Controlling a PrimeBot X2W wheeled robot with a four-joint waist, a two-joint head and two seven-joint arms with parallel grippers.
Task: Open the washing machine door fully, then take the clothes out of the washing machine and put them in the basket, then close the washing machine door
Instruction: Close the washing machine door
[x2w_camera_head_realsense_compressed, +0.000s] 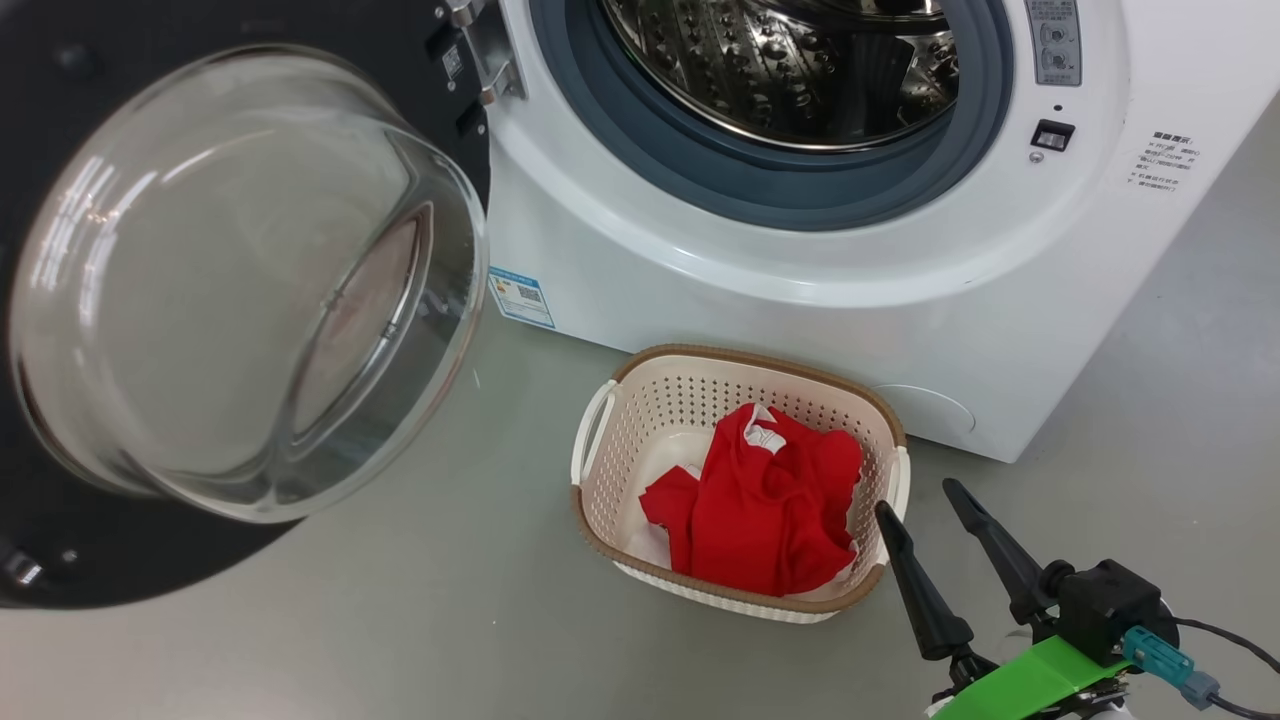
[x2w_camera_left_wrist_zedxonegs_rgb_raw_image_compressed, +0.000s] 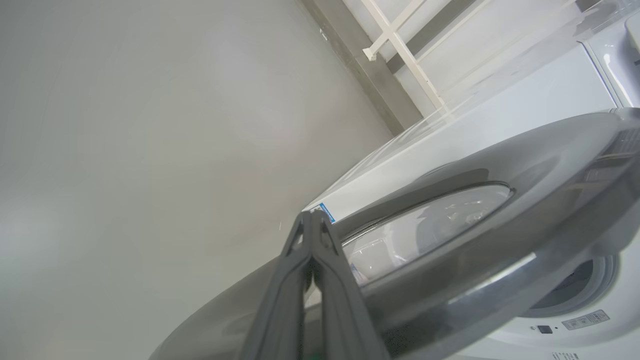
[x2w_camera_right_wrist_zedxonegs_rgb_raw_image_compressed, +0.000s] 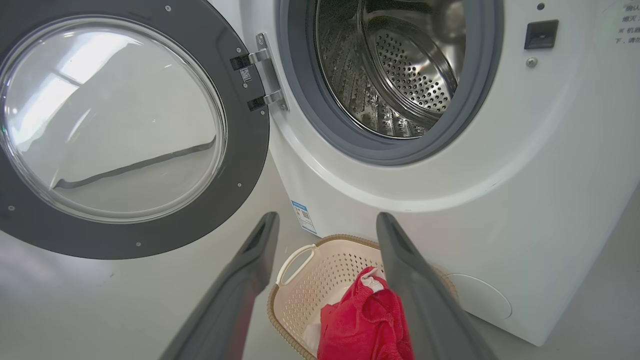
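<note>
Washing machine stands white on the floor, its steel drum bare of laundry as far as it shows, so I judge the step in hand to be closing up. Its door hangs wide open to the left on the hinge, glass bowl bulging outward. The basket sits just before the machine's foot, and the red clothes lie heaped inside it, below the rim.

The left gripper, jaws pressed together, lies close along the door's glossy outer face near the rim; whether it touches I cannot tell. A good close would push flat on that face, far from the hinge, in one steady arc until the door meets the latch socket. The right gripper, jaws spread and holding nothing, hovers just beside the basket's right end and should keep out of the door's sweep.

The floor is smooth and pale grey; white bars run along the wall behind.
</note>
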